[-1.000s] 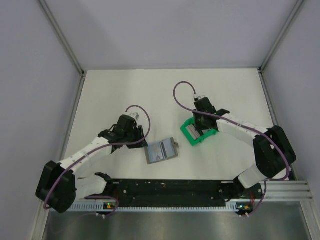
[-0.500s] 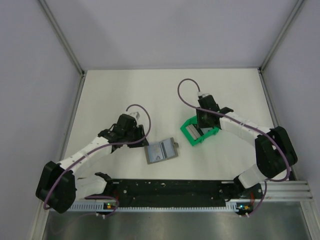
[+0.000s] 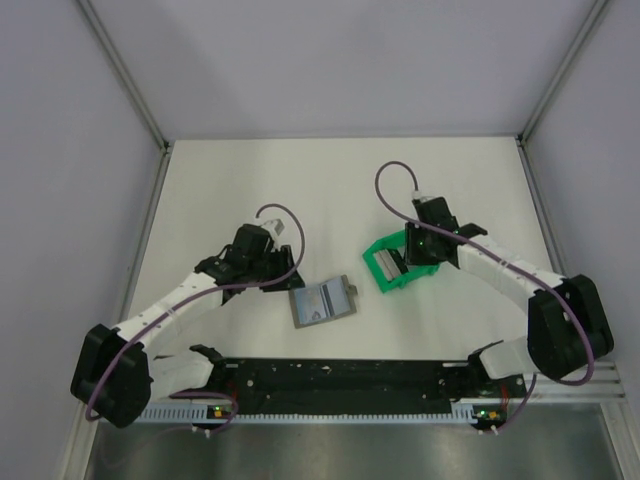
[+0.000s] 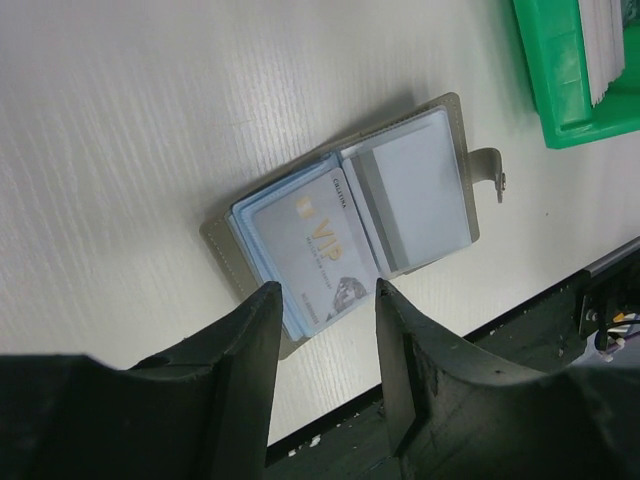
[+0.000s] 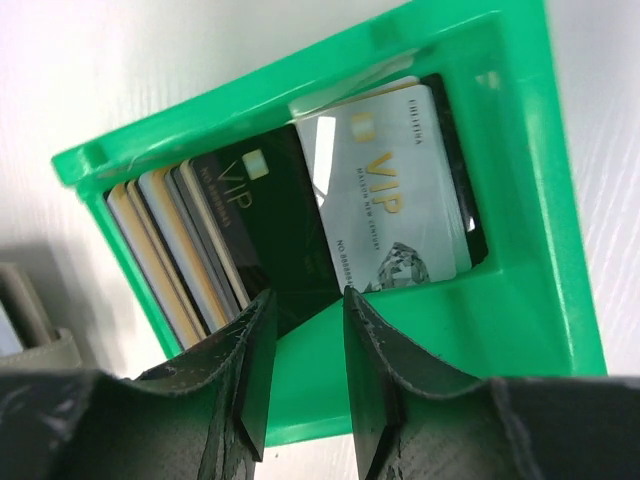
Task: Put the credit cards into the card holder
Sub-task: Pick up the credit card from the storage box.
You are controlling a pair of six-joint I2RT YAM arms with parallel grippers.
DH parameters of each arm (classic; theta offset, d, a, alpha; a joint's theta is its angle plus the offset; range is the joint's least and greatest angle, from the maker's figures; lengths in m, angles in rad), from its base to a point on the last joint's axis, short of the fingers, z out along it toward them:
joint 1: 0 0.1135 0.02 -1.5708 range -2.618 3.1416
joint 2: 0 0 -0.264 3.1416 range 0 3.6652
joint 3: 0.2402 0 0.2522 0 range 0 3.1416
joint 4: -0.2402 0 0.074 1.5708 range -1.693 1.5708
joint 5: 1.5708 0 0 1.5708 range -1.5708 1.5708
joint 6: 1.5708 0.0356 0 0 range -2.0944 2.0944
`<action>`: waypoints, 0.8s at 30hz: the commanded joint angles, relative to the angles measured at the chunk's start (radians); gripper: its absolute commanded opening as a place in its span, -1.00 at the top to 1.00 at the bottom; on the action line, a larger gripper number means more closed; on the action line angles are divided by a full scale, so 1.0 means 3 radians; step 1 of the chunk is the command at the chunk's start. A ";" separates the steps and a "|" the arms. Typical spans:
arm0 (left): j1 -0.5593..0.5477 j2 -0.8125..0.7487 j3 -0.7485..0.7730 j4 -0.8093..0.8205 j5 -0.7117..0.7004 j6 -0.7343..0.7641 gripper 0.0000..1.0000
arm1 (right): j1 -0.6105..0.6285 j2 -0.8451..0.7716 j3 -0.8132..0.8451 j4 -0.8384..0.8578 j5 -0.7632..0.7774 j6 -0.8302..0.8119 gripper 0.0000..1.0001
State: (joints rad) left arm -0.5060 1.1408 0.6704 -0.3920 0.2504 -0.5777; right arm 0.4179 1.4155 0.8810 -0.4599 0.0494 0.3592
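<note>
The card holder [image 4: 415,190] lies open and flat on the table, a pale blue VIP card [image 4: 310,245] in its left pocket; from above the card holder [image 3: 322,301] sits near the front centre. My left gripper [image 4: 327,295] hovers open over its near edge, nothing between the fingers, just left of it in the top view [image 3: 288,274]. Several credit cards stand in a green tray [image 5: 520,300], among them a black one [image 5: 265,225] and a silver one [image 5: 390,195]. My right gripper [image 5: 307,298] is open over the tray's near wall, by the black card's corner, holding nothing.
The green tray [image 3: 385,281] stands right of the holder on the white table. A black rail [image 3: 340,375] runs along the near edge between the arm bases. Grey walls enclose the table on three sides. The holder's strap [image 4: 492,170] sticks out toward the tray.
The right arm has swung to the right, its gripper sliding toward the tray's right side with the jaws a little wider. The left gripper has crept slightly up and right and opened slightly.
</note>
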 commanded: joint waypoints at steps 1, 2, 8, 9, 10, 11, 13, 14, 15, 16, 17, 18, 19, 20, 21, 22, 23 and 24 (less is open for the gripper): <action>-0.0031 -0.0070 0.0148 0.0187 0.0106 -0.0038 0.07 | -0.0002 -0.0295 -0.0185 -0.0057 -0.0262 0.0163 0.33; -0.0036 -0.0065 0.0153 0.0207 0.0121 -0.0043 0.07 | -0.0007 -0.0341 -0.0221 -0.0052 -0.0282 0.0173 0.33; -0.0169 -0.0009 0.0209 0.0365 0.0183 -0.0109 0.00 | -0.0007 -0.0556 -0.0339 -0.0062 -0.0288 0.0204 0.29; -0.0215 0.0012 0.0235 0.0396 0.0178 -0.0109 -0.01 | -0.0007 -0.0566 -0.0324 -0.0062 -0.0252 0.0209 0.25; -0.0271 0.0042 0.0280 0.0427 0.0168 -0.0130 -0.03 | -0.0007 -0.0546 -0.0278 -0.0062 -0.0231 0.0209 0.24; -0.0327 0.0088 0.0316 0.0473 0.0152 -0.0140 -0.04 | -0.0007 -0.0526 -0.0242 -0.0052 -0.0226 0.0209 0.22; -0.0435 0.0221 0.0398 0.0555 0.0111 -0.0165 -0.05 | -0.0007 -0.0454 -0.0171 0.0009 -0.0206 0.0219 0.18; -0.0491 0.0292 0.0439 0.0580 0.0086 -0.0176 -0.05 | -0.0007 -0.0398 -0.0120 0.0019 -0.0201 0.0219 0.15; -0.0537 0.0379 0.0495 0.0616 0.0065 -0.0181 -0.06 | -0.0002 -0.0352 -0.0074 0.0035 -0.0195 0.0209 0.14; -0.0593 0.0471 0.0561 0.0631 0.0060 -0.0181 -0.07 | -0.0007 -0.0296 -0.0038 0.0060 -0.0195 0.0214 0.13; -0.0639 0.0553 0.0628 0.0637 0.0055 -0.0181 -0.07 | -0.0002 -0.0245 -0.0002 0.0081 -0.0200 0.0209 0.12; -0.0680 0.0650 0.0699 0.0642 0.0040 -0.0181 -0.07 | -0.0002 -0.0199 0.0029 0.0111 -0.0200 0.0219 0.10; -0.0721 0.0732 0.0756 0.0652 0.0014 -0.0181 -0.07 | -0.0002 -0.0153 0.0059 0.0132 -0.0221 0.0219 0.09; -0.0747 0.0819 0.0817 0.0667 0.0014 -0.0186 -0.08 | -0.0007 -0.0122 0.0080 0.0157 -0.0231 0.0214 0.08; -0.0767 0.0906 0.0868 0.0688 0.0014 -0.0201 -0.08 | -0.0002 -0.0086 0.0100 0.0183 -0.0241 0.0214 0.07; -0.0788 0.0972 0.0909 0.0703 0.0024 -0.0222 -0.08 | -0.0007 -0.0055 0.0116 0.0198 -0.0246 0.0219 0.07; -0.0808 0.1054 0.0966 0.0713 0.0029 -0.0232 -0.08 | -0.0007 -0.0025 0.0131 0.0208 -0.0257 0.0214 0.06; -0.0824 0.1116 0.1012 0.0713 0.0024 -0.0247 -0.08 | -0.0002 0.0006 0.0136 0.0229 -0.0267 0.0214 0.06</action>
State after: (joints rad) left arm -0.7345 1.4200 0.9031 -0.2340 0.2684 -0.6319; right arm 0.4175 1.3918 0.8688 -0.4435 -0.0250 0.4198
